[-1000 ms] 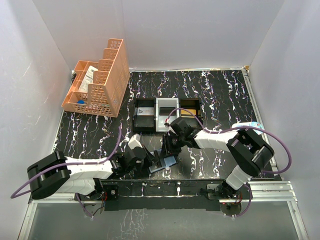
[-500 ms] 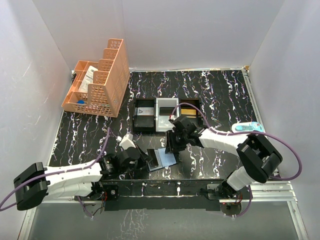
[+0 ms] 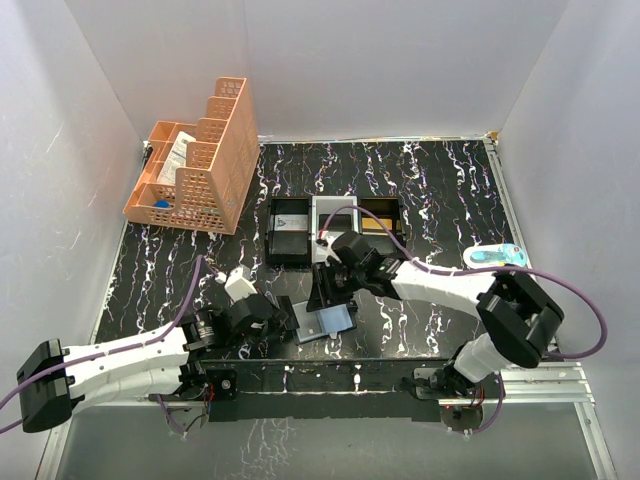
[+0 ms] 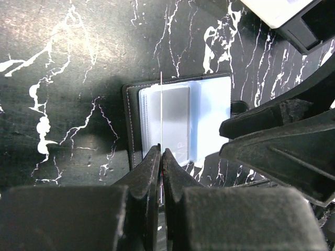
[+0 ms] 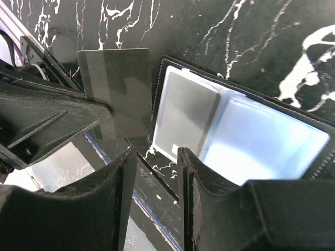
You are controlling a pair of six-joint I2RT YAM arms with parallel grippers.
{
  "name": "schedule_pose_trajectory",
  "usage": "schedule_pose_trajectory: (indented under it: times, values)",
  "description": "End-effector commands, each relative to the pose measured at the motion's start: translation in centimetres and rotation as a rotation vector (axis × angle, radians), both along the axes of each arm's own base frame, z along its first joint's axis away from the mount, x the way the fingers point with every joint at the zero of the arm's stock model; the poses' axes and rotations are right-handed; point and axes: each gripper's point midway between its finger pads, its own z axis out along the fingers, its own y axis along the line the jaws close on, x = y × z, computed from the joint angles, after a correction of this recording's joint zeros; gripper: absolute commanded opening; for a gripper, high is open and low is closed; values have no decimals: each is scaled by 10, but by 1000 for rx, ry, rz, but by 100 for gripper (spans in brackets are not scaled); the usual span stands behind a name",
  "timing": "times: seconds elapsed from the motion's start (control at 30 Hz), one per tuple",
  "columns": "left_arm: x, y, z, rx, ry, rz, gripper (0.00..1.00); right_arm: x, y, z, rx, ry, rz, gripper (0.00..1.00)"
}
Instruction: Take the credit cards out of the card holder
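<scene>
1. The card holder (image 3: 326, 322) lies open and flat on the tabletop (image 3: 430, 180). It is at the near edge, about in the middle.
2. The left end effector (image 4: 161, 157) reaches in from the left. Its 2 fingers are pressed together on 1 dark card (image 5: 118, 89), pinching it by 1 edge. The card stands up on its side, just beside the left edge of the holder.
3. The right end effector (image 5: 156, 172) is at the far side of the holder. Its 2 fingers are apart, and I see nothing held between them.
4. I think the step now is pulling out 1 card. That card looks free of its pocket.
5. The other card (image 5: 183, 117) shows through the clear pocket on the left page, so the job is not done.
6. Next, I think the left arm must hand its card to the right arm. The card could then go on bare tabletop or in the tray (image 3: 272, 232) farther back, but I cannot tell which.
7. After that, the other card needs a pinch on its edge. It is thin and flat, so the holder may slide unless something holds it down.
</scene>
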Motion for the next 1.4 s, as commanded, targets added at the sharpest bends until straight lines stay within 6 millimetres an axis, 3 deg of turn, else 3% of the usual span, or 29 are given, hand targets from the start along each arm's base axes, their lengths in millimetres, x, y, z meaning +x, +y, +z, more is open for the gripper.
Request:
schedule_pose_trajectory:
  times: [0.0,0.23,0.47,0.63,0.87,1.07,1.17,1.37]
  values:
    - [4,3,11,9,-22,24,0,5,26,10,51,-20,26,35]
    - [3,-6,12,-7,-27,-11,0,0,16,-27,-46,37,13,35]
    - [3,-11,17,16,-60,-79,0,11,0,-27,-128,-21,-37,36]
    - [0,-10,24,41,-84,-133,0,19,-5,-10,-129,-82,-70,40]
    - [0,-30,49,-44,-157,-262,0,39,-17,21,-84,-151,-150,47]
    - [13,-37,64,-150,-158,-334,0,62,-54,48,26,-187,-233,60]
    - [23,-36,75,-247,-181,-343,0,62,-60,67,132,-213,-247,64]
    - [24,-45,90,-356,-225,-416,0,55,-60,97,326,-273,-321,65]
